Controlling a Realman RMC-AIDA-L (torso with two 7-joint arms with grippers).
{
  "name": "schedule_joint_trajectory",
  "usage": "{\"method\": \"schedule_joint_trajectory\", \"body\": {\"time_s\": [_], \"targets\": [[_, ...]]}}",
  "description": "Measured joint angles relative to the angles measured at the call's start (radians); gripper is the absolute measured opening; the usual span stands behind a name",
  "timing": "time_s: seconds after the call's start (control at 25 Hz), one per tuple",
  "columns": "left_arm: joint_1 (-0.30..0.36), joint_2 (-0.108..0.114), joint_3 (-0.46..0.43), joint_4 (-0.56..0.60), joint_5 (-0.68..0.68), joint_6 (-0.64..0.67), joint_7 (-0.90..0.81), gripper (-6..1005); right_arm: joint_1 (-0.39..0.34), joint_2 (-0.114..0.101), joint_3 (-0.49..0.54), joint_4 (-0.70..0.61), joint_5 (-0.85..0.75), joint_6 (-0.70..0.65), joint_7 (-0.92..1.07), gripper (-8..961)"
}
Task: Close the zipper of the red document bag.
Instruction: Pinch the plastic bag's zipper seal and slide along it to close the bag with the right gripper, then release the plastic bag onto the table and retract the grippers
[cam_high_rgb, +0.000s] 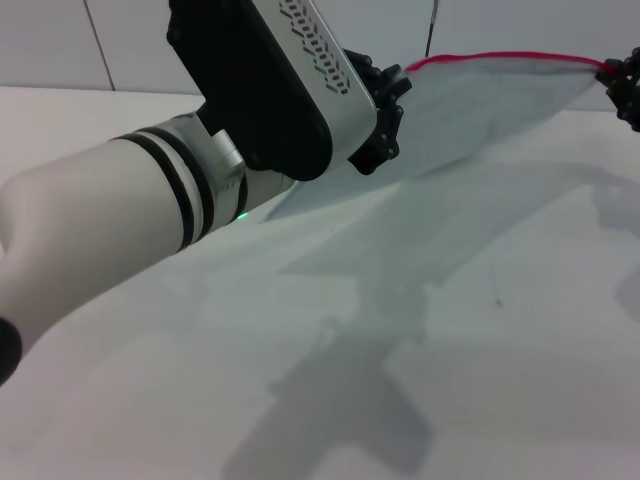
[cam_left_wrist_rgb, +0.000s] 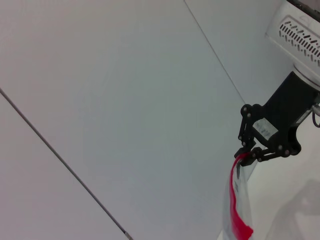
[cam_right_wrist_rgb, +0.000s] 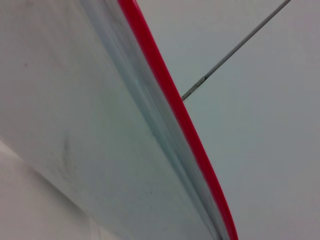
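Note:
The red document bag (cam_high_rgb: 470, 115) is held up off the table, a pale translucent sheet with its red zipper (cam_high_rgb: 500, 57) running along the top edge. My left gripper (cam_high_rgb: 398, 82) is shut on the bag's left end, where the zipper begins. At the far right my right gripper (cam_high_rgb: 612, 72) pinches the other end. The left wrist view shows that right gripper (cam_left_wrist_rgb: 248, 156) shut on the zipper's tip (cam_left_wrist_rgb: 234, 200), the bag (cam_left_wrist_rgb: 246, 192) hanging below. Filling the right wrist view are the zipper (cam_right_wrist_rgb: 172, 102) and the bag's face (cam_right_wrist_rgb: 75, 115).
The white table (cam_high_rgb: 480, 330) lies under the bag and carries shadows of the arms and bag. A white panelled wall (cam_high_rgb: 60, 40) stands behind. My left forearm (cam_high_rgb: 150, 220) fills the left foreground of the head view.

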Motion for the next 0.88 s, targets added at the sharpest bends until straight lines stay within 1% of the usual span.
{"method": "schedule_joint_trajectory", "body": {"time_s": [0.4,0.64,0.68,0.84,0.88], "targets": [[0.001,0.000,-0.005,0.005,0.000,0.013,0.000,92,-0.002,0.001,-0.001,0.001,0.012,0.009,-0.003,94],[-0.010,-0.002,-0.010,0.021,0.000,0.018,-0.003,93,-0.017,0.002,-0.006,-0.005,0.062,0.049,-0.003,253],[-0.014,-0.003,-0.012,0.028,0.000,0.023,-0.005,93,-0.021,0.003,-0.008,-0.006,0.068,0.055,-0.003,298],[-0.028,-0.004,-0.025,0.051,0.000,0.029,-0.022,182,-0.027,0.007,-0.010,-0.001,0.111,0.074,-0.004,476],[-0.032,-0.004,-0.028,0.056,0.000,0.029,-0.027,204,-0.029,0.007,-0.010,0.000,0.126,0.076,-0.004,495]]}}
